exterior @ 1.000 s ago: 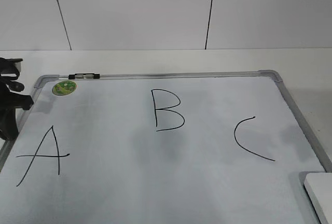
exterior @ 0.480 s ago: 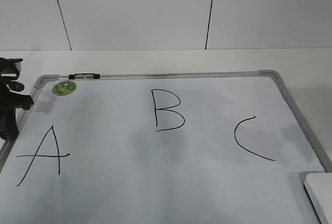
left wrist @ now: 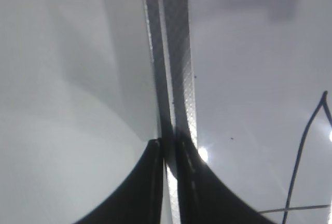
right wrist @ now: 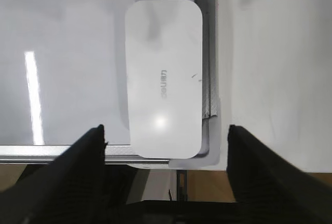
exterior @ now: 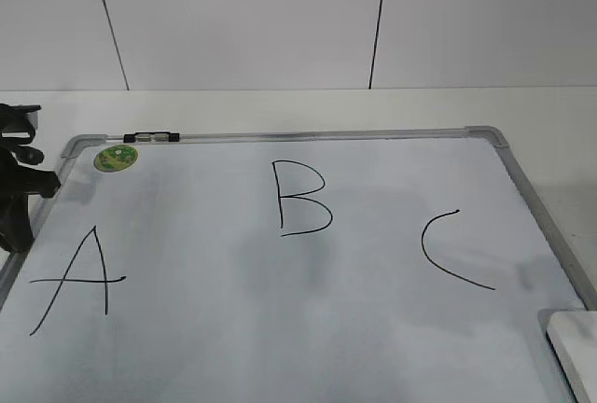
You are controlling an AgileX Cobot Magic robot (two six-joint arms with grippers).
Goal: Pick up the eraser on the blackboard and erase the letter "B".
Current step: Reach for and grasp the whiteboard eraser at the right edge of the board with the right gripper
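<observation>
The blackboard (exterior: 233,328) is a white dry-erase board with a grey frame, lying flat. The letter "B" (exterior: 300,198) is drawn at its upper middle. The eraser (right wrist: 163,79) is a white rounded block on the board's near right corner, and its edge shows in the exterior view (exterior: 574,347). My right gripper (right wrist: 166,141) is open above the eraser's near end, one finger on each side, not touching it. My left gripper (left wrist: 168,149) is shut and empty over the board's left frame rail (left wrist: 179,79), with its arm (exterior: 14,188) at the left edge.
The slanted "A" (exterior: 79,282) is at the left and the curved "C" (exterior: 448,249) at the right. A round green magnet (exterior: 116,157) and a marker pen (exterior: 149,136) lie at the board's top left. A white wall stands behind the table.
A faint shadow has appeared on the board near the lower right of the "C". The eraser corner has not moved in the exterior view. The left arm has not moved.
</observation>
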